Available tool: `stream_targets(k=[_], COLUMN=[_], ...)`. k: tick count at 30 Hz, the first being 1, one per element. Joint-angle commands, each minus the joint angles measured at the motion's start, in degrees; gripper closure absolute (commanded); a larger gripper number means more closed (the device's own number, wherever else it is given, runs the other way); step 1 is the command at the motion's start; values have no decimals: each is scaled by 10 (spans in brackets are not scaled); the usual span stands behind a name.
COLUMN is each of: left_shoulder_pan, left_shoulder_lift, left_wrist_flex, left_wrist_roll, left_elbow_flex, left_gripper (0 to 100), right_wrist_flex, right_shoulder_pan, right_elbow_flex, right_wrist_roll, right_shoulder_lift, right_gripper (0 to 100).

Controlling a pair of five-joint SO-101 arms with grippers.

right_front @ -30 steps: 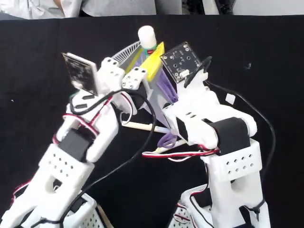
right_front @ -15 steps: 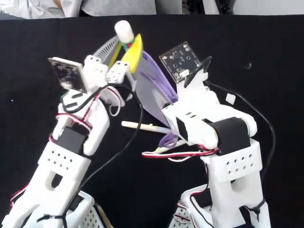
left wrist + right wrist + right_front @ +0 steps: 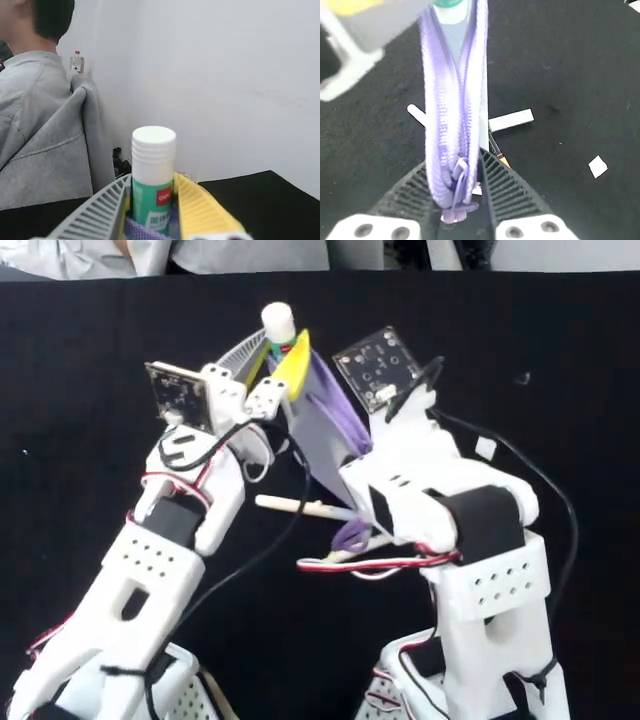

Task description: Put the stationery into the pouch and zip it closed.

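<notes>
A glue stick with a white cap and green label stands upright between the grey and yellow fingers of my left gripper, which is shut on it. Seen from the left wrist, the glue stick has its lower end sunk into the lavender pouch. The pouch hangs lifted off the table between the two arms. My right gripper is shut on the pouch at the end with the zipper pull, the zipper running up towards the glue stick.
A wooden pencil lies on the black table under the pouch. A white eraser rests beside it, and a small white scrap lies to the right. A person in grey sits beyond the table's far edge.
My left gripper swung left with the glue stick, then came back right towards the pouch and a little lower. The right arm has stayed still, holding the pouch.
</notes>
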State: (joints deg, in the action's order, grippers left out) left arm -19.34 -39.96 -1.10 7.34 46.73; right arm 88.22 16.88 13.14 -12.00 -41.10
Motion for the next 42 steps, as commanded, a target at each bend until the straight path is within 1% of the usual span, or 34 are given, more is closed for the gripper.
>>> stream_targets(k=[1,4,8,11,15,17,19,25,30,31,33,37,42], left_shoulder_pan=[0,0,5,15,34,43,63,153,190,192,186,139,96], left_shoulder_lift=[47,43,16,-18,-55,-66,-74,-75,-76,-76,-75,-75,-74], left_wrist_flex=[-4,0,42,94,197,229,244,289,309,316,328,331,327], left_wrist_roll=[-25,-23,32,47,36,37,40,97,104,90,35,-82,-201], left_elbow_flex=[7,12,4,-13,-59,-81,-89,-87,-55,-50,-37,-7,32], left_gripper=[955,881,836,817,787,784,784,787,787,787,787,787,787], right_wrist_flex=[4,4,4,-4,-24,-30,-33,-40,-33,-28,-17,2,9], right_shoulder_pan=[9,9,9,8,8,3,-13,-88,-101,-102,-102,-106,-164], right_elbow_flex=[0,0,0,3,22,28,26,-12,-51,-57,-64,-80,-117], right_wrist_roll=[-3,-3,-4,-4,-4,-4,-4,-8,-8,-8,-8,-8,-8], right_shoulder_lift=[-3,-3,-3,-1,0,0,0,1,2,2,2,2,2], right_gripper=[986,986,986,986,986,986,986,986,986,986,986,987,987])
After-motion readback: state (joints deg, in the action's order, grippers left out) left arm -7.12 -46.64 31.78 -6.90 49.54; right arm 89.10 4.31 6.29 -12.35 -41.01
